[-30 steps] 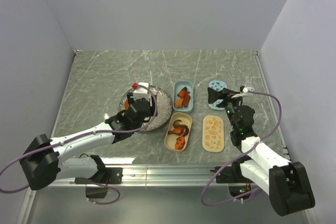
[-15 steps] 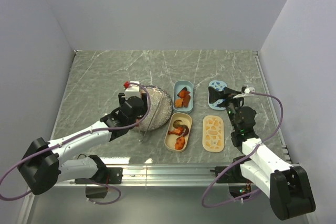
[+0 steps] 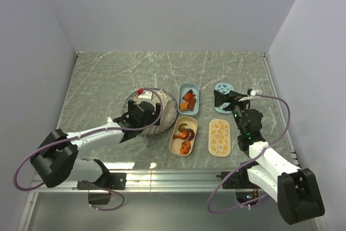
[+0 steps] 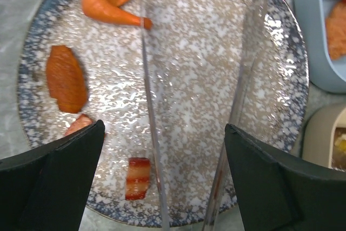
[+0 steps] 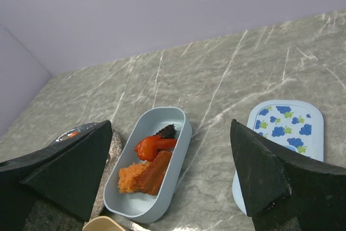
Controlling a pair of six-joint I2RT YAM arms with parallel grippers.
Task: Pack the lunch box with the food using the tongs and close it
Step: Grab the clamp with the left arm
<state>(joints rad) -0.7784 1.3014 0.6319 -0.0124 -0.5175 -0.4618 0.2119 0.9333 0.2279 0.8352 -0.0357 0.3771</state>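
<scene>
The food left on the speckled plate [image 4: 189,52] is an orange chunk [image 4: 105,1], an orange slice [image 4: 66,78], a small reddish bit [image 4: 78,124] and a striped red piece [image 4: 138,178]. My left gripper [image 4: 164,128] hovers low over the plate [image 3: 165,113] with its jaws wide. The two clear arms of the tongs [image 4: 153,133] run between the jaws, and the left arm stands apart from the left finger. More food lies in the blue tub [image 5: 146,166] and the tan tub [image 3: 184,135]. My right gripper [image 5: 170,128] is open, empty and above the table.
A blue lid with a grape pattern [image 5: 281,144] lies right of the blue tub [image 3: 188,99]. A tan patterned lid [image 3: 219,137] lies right of the tan tub. The right gripper [image 3: 219,97] hangs beside the blue lid [image 3: 224,89]. Walls enclose the table on three sides.
The left gripper swung a little left, then came back over the plate's near side, and its jaws spread wider. The right arm has not moved.
</scene>
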